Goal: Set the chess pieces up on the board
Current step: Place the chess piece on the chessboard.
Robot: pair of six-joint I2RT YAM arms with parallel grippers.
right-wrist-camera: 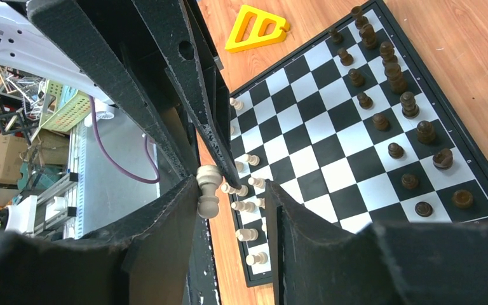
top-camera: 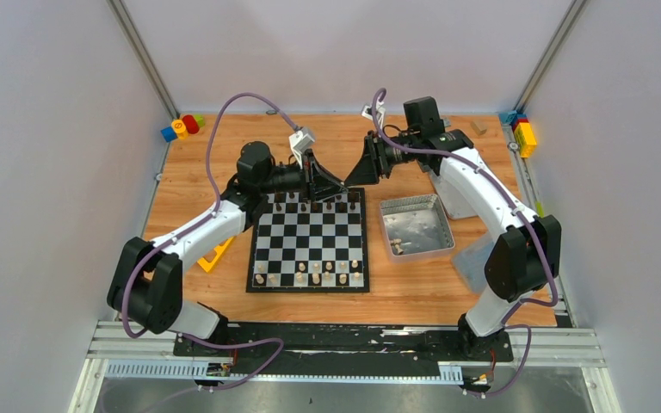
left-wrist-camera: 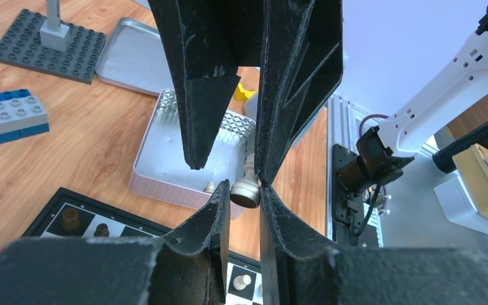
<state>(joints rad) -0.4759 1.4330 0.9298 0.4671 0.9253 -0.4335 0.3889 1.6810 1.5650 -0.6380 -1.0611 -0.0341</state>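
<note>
The black-and-white board [top-camera: 310,245] [right-wrist-camera: 330,140] lies mid-table. Dark chess pieces [top-camera: 314,205] [right-wrist-camera: 387,121] fill its far rows and cream ones [top-camera: 310,274] [right-wrist-camera: 248,206] its near rows. Both grippers meet tip to tip above the far edge. My left gripper [top-camera: 334,184] [left-wrist-camera: 244,189] is shut on the base of a cream piece [left-wrist-camera: 246,192] [right-wrist-camera: 208,190]. The right gripper [top-camera: 355,175] [right-wrist-camera: 234,187] stands open around that piece; the piece rests against one finger, with a wide gap to the other. Two cream pieces [top-camera: 398,248] lie in the tin [top-camera: 416,225] [left-wrist-camera: 165,152].
A yellow triangular toy [top-camera: 215,254] [right-wrist-camera: 257,27] lies left of the board. Coloured bricks sit at the back left [top-camera: 182,126] and back right [top-camera: 523,133] corners. A grey studded plate [left-wrist-camera: 47,47], the tin's lid [left-wrist-camera: 130,57] and a blue-grey brick [left-wrist-camera: 9,117] lie beyond and to the right of the tin.
</note>
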